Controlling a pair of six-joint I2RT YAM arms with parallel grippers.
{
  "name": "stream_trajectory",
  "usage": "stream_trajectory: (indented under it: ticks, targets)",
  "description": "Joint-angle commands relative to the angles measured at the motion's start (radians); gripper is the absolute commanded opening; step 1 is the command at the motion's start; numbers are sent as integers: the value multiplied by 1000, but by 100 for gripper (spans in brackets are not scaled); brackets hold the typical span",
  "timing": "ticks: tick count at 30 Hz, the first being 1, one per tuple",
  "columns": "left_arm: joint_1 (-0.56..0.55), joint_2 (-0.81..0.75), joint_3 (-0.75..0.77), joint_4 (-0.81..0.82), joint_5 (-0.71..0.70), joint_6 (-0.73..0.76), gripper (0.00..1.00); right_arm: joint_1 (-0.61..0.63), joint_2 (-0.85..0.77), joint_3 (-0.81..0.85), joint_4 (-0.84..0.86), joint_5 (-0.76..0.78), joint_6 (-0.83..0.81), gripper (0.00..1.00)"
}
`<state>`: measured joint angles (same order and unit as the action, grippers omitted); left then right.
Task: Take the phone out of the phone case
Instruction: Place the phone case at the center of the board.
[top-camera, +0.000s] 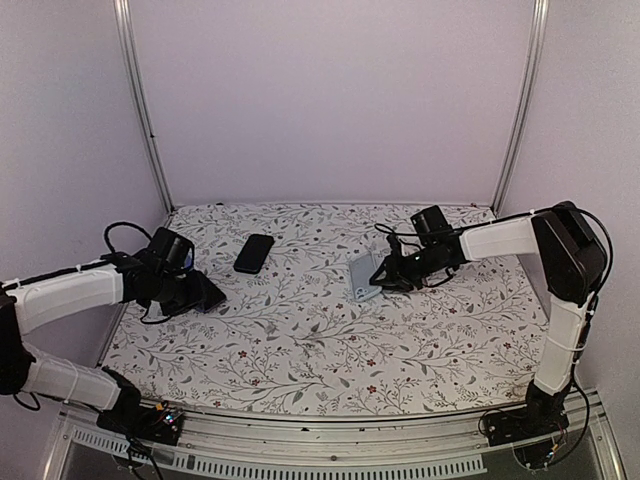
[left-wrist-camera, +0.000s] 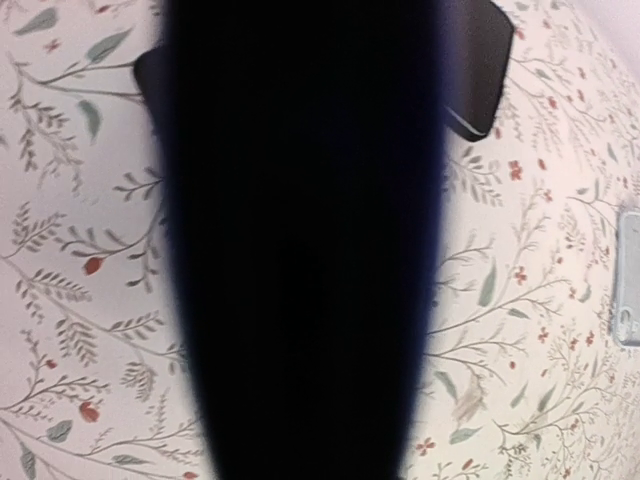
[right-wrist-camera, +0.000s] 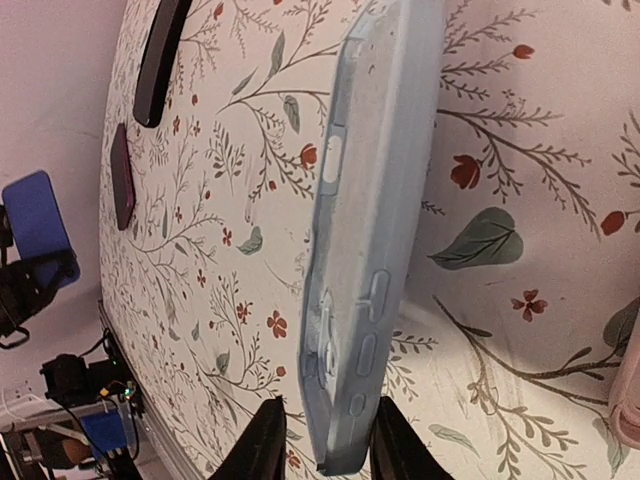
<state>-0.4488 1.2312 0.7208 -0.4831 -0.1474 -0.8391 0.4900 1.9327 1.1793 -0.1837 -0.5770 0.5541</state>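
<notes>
The phone (top-camera: 254, 253) lies bare and flat on the counter (top-camera: 300, 345), upper left of centre, well apart from the case (top-camera: 358, 278) right of centre, but a second phone is still being carried, so the job isn't done yet. The right tool (top-camera: 383, 272) sits at the case's end, fingers (right-wrist-camera: 262, 445) narrowly apart either side of it, a sliver of counter showing beside one (no clamp, I'd say). The left tool (top-camera: 208, 293), far left, is pinched closed, the second, dark phone held in it. The phone, I judge, is stiff, slick and breakable: take it across its long edges. The case looks light and bendy; pinch a side wall near a corner and expect flex.
</notes>
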Motion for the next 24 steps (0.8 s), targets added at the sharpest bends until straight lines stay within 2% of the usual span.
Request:
stream_trajectory:
  ticks: [1, 7, 11, 16, 24]
  targets:
    - [61, -88, -61, -79, -101, -70, 0, -15, -2, -17, 32, 18, -40, 39]
    - [134, -95, -112, -135, -121, -77, 0, -20, -48, -14, -12, 112, -92, 65]
    - [176, -61, -111, -155, -121, -67, 0, -19, -93, -12, -42, 193, -128, 79]
    - [199, -36, -127, -158, -119, -85, 1, -14, -148, -17, -34, 221, -163, 87]
    - [205, 53, -114, -190, -92, -95, 3, 3, -173, -20, 53, 181, -183, 89]
